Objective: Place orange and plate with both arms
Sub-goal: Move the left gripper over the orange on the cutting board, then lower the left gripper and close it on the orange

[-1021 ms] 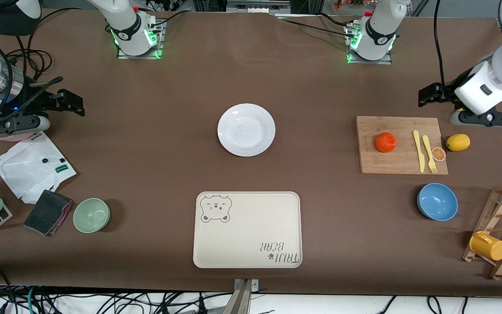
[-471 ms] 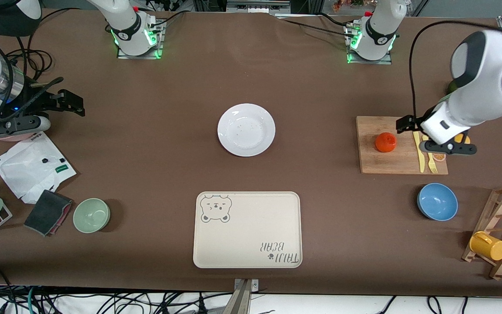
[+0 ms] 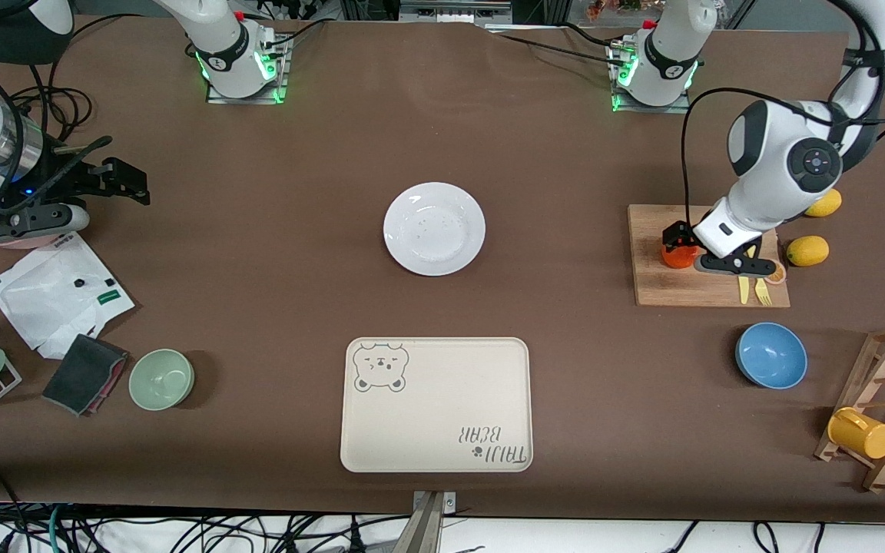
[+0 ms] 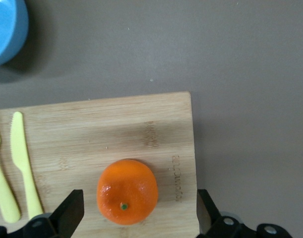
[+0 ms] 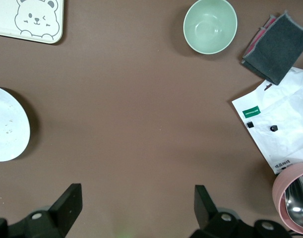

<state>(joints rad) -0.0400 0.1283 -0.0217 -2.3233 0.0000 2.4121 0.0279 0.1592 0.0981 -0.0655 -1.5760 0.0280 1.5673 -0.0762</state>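
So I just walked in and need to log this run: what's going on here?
The left gripper is down over the orange on the wooden cutting board, fingers open on either side of it, not yet closed. The right gripper waits open above the table at the right arm's end. The white plate sits untouched mid-table.

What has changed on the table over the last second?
The left gripper came down over the cutting board and now sits above the orange, fingers open on either side, not yet gripping. That uncovered a second lemon. The right gripper waited in place. The orange, plate and tray stayed put.
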